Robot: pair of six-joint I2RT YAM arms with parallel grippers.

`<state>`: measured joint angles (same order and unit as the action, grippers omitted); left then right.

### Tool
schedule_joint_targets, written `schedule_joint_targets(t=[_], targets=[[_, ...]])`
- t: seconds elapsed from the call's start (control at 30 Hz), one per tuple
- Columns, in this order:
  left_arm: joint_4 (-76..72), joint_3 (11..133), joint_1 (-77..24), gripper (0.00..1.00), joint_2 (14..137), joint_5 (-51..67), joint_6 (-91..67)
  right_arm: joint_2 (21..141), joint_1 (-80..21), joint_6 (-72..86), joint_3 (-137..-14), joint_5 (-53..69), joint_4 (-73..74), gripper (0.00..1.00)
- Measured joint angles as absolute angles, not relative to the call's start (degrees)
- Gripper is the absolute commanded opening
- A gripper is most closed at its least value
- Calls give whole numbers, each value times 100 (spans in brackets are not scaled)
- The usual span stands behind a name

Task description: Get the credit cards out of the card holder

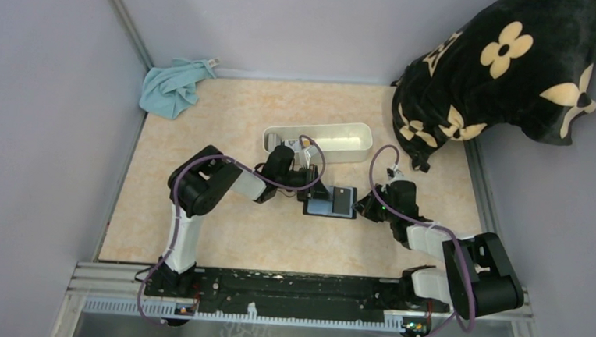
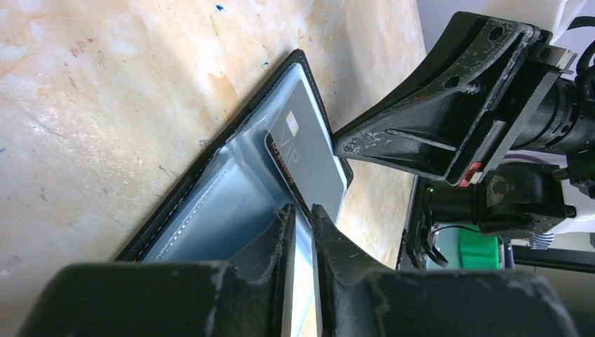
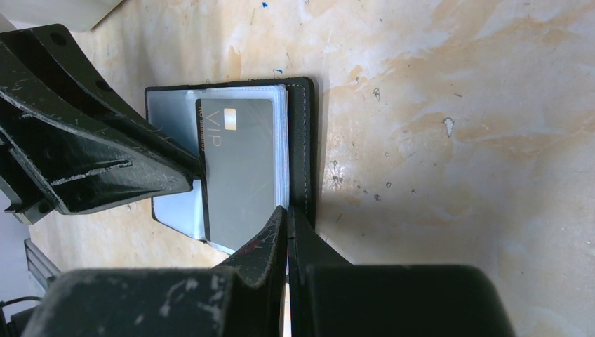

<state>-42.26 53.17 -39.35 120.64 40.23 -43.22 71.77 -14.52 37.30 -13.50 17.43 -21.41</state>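
Observation:
The black card holder (image 1: 320, 209) lies open on the table, its grey-blue slots facing up. A grey credit card (image 1: 344, 198) marked VIP sticks partly out of a slot. In the left wrist view my left gripper (image 2: 300, 210) is slightly open at the near edge of the card (image 2: 309, 151), above the holder's lining (image 2: 224, 203). In the right wrist view my right gripper (image 3: 288, 212) is shut on the holder's black right edge (image 3: 303, 140), beside the card (image 3: 242, 161). From above, the left gripper (image 1: 314, 191) and right gripper (image 1: 357, 207) flank the holder.
A white oblong tray (image 1: 320, 141) stands just behind the left gripper. A teal cloth (image 1: 173, 87) lies at the back left corner. A black flowered cushion (image 1: 504, 64) fills the back right. Walls close both sides.

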Motion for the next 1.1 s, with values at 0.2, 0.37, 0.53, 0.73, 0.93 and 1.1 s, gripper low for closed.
schedule_joint_targets(t=[0.2, 0.37, 0.53, 0.73, 0.93, 1.1], targets=[[-4268, 5345, -3953, 19, 12103, 4018, -4329, 7177, -1452, 3730, -1350, 1743, -2141, 0], [-4370, 5356, -3983, 19, 12154, 4016, -4331, 7177, -1452, 3730, -1350, 1743, -2141, 0], [-4401, 5356, -3988, 19, 12162, 4018, -4351, 7177, -1452, 3730, -1350, 1743, -2141, 0], [-4431, 5360, -4012, 19, 12180, 4016, -4366, 7179, -1452, 3730, -1350, 1743, -2143, 0], [-4401, 5463, -4064, 8, 12243, 4012, -4362, 7179, -1452, 3730, -1350, 1743, -2143, 0], [-4394, 5513, -4084, 4, 12287, 4005, -4362, 7179, -1452, 3730, -1350, 1743, -2143, 0]])
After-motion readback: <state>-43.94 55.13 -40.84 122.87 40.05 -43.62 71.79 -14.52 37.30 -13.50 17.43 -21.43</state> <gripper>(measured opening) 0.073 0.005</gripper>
